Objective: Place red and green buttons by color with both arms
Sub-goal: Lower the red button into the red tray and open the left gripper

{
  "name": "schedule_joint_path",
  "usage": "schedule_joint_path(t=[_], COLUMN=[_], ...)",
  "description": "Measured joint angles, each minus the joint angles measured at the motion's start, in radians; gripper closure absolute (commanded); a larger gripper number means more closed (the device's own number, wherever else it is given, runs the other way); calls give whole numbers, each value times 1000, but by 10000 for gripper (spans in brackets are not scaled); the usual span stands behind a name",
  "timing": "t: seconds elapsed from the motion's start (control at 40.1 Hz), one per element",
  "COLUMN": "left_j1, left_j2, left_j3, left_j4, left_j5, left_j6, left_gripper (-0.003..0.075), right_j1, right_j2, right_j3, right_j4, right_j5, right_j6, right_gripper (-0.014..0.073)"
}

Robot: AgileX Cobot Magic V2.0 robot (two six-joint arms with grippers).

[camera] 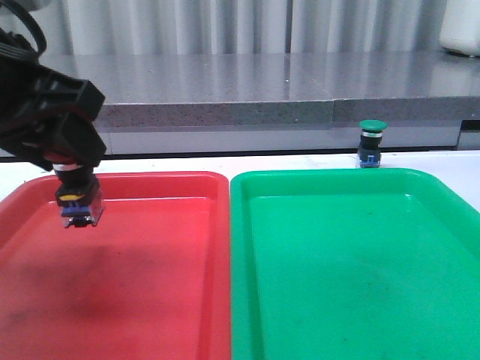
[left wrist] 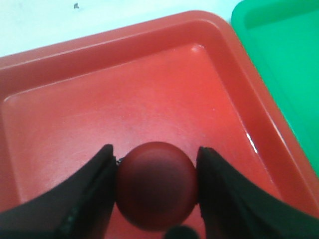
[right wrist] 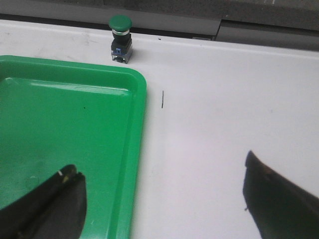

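My left gripper (camera: 71,169) is shut on the red button (left wrist: 156,185) and holds it by its dark red domed cap just above the floor of the red tray (camera: 161,180), near its far left corner. The button's black body and blue base (camera: 79,206) hang below the fingers in the front view. The green button (camera: 371,142) stands upright on the white table behind the green tray (camera: 330,178); it also shows in the right wrist view (right wrist: 120,37). My right gripper (right wrist: 162,194) is open and empty, over the green tray's edge (right wrist: 137,129) and the bare table.
The red and green trays lie side by side, touching at the middle. A grey stone ledge (camera: 247,90) runs behind the table. A small dark mark (right wrist: 163,98) is on the white table right of the green tray.
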Motion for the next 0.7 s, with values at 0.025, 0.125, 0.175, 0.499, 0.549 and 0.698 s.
schedule_joint_path(t=[0.025,0.125,0.175,0.499,0.549,0.698], left_j1=[0,0,0,0,0,0], left_j2=[15,63,88,116,117,117], left_j3=[0,2,2,2,2,2], left_j4=[-2,-2,-2,-14,-14,-16], left_j5=[-2,-15,-20,-22,-22,-22], left_j6=[0,0,0,0,0,0], left_gripper=[418,418,418,305,280,212], right_j1=[0,0,0,0,0,0], right_j2=[0,0,0,0,0,0], right_j3=[0,0,0,0,0,0], right_j4=[0,0,0,0,0,0], right_j5=[0,0,0,0,0,0], right_j6=[0,0,0,0,0,0], right_gripper=[-57,-57,-57,-57,-57,-57])
